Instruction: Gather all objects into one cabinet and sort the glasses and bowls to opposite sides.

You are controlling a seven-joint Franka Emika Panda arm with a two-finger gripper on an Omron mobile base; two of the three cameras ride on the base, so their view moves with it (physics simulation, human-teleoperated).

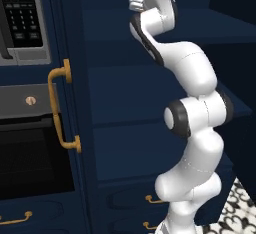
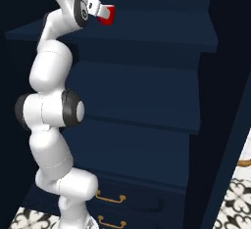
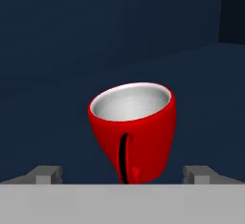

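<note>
Partly hidden red cup (image 3: 136, 132) sits between open claw (image 3: 123, 174) fingertips

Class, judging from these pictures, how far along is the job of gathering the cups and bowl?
Done: nothing gathered is visible. In hand: the open tool straddles the red cup on a navy cupboard shelf, not yet gripping. Left: grasp it, carry it to the cabinet, then sort.

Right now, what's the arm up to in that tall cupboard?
The arm is reaching high into the tall navy cupboard, with its gripper at a glossy red cup on an upper shelf. The hand view shows the cup between the two fingertips, handle facing the camera, with the jaws wide open and a gap on each side. It is not gripped yet; closing on it looks like the next step.
</note>
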